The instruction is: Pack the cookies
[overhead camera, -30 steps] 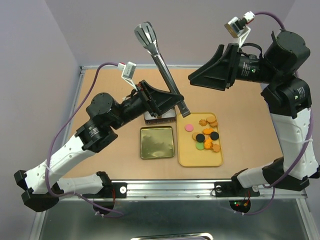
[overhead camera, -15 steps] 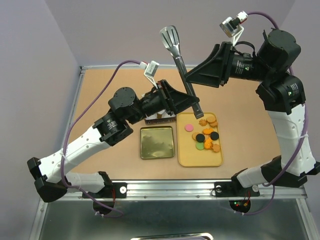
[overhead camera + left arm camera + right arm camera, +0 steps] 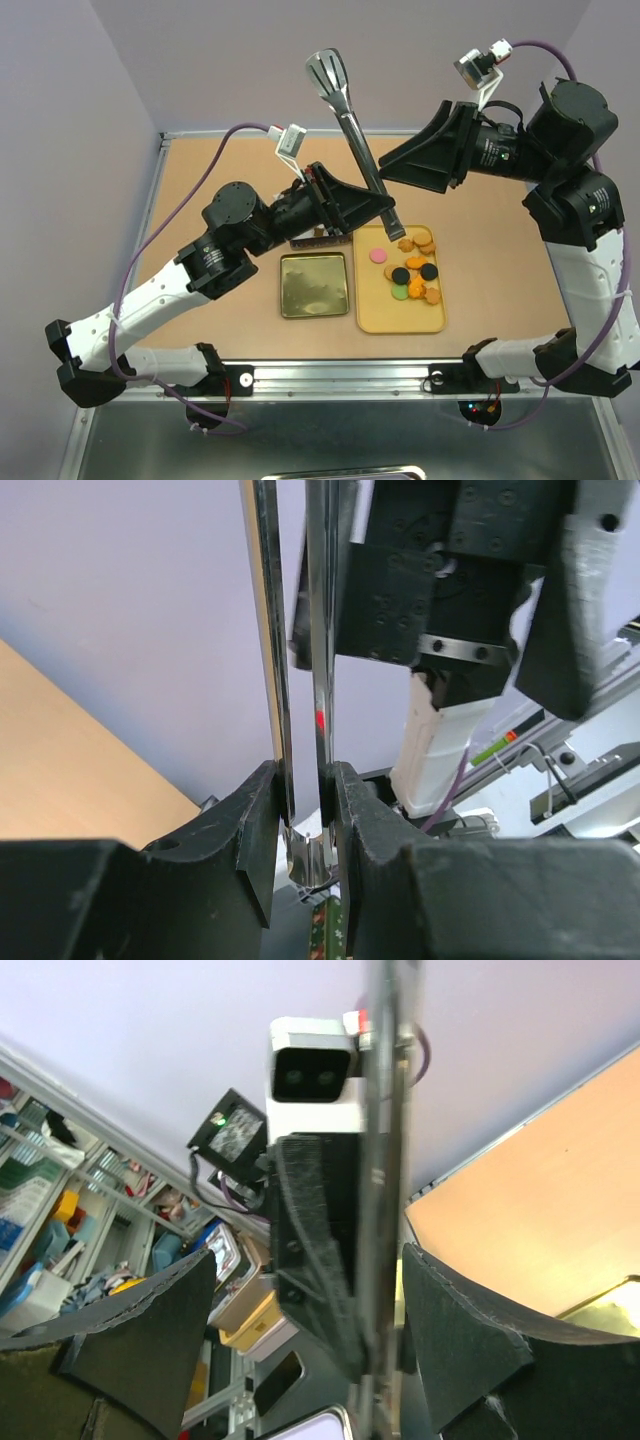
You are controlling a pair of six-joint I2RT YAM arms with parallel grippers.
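top: I look down from high behind the arm bases onto the tan wooden table (image 3: pixel 500 250) | left wrist: close, facing up along the long shiny steel tongs (image 3: pixel 322 630) | right wrist: same tongs close, white boxy camera (image 3: pixel 310 1075) behind

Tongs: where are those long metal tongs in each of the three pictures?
Top view: tongs slant up at centre, held by the left hand.
Left wrist view: tongs rise as two shiny bars, centre-left.
Right wrist view: tongs are a blurred vertical bar, centre.
Shared landmark: the tan table.
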